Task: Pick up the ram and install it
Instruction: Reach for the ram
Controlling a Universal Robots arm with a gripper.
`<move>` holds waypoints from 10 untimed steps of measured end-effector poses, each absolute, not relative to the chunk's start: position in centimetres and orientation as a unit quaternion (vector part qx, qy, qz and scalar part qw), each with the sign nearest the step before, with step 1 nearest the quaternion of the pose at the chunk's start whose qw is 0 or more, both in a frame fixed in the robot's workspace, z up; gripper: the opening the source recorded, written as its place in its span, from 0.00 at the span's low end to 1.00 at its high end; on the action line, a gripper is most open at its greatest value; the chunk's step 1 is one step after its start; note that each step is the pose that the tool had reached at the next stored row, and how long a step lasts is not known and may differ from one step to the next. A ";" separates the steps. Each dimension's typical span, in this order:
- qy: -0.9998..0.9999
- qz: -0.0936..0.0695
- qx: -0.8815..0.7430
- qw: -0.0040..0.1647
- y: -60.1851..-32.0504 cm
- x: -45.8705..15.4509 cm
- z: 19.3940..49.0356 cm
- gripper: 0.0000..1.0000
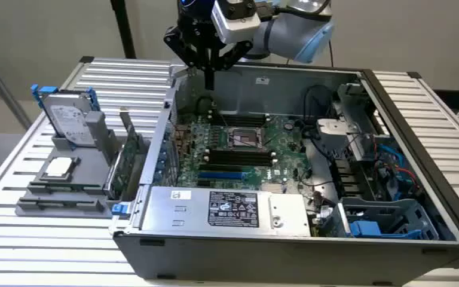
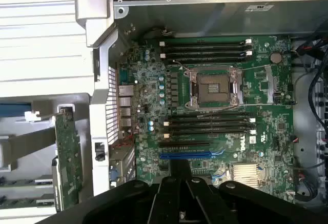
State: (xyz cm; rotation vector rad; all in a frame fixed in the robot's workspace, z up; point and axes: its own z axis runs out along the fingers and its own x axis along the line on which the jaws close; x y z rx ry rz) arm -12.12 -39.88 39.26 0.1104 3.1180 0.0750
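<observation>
The open computer case (image 1: 389, 95) holds the motherboard (image 1: 245, 149). Above its far end, toward the exterior view's left, hangs the gripper (image 1: 210, 64), fingers clamped on what I take to be the ram (image 1: 210, 78), a thin dark stick seen edge-on and pointing down. To seat well, I judge it should lie parallel to an empty memory slot (image 2: 210, 124) beside the processor socket (image 2: 214, 86), then press in square, never tilted.

Board (image 1: 241, 156) is showing green, with black RAM slots (image 2: 205, 44) and one blue slot (image 2: 184, 155). Case (image 1: 293, 257) is reading dark grey. PSU (image 1: 189, 209) is showing silver with a black label (image 1: 233, 210). Drive (image 1: 70, 122) is showing silver with blue rails (image 1: 42, 91). Card (image 2: 66, 152) is showing green. Holder (image 1: 62, 203) is reading grey. Table (image 1: 22, 239) is showing white slats. Gripper (image 1: 210, 60) is showing black. Arm (image 1: 281, 30) is showing silver with a pale blue cap (image 1: 319, 43).
</observation>
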 end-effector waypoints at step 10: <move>0.999 0.024 0.035 0.010 -39.9 -12.1 39.3 0.00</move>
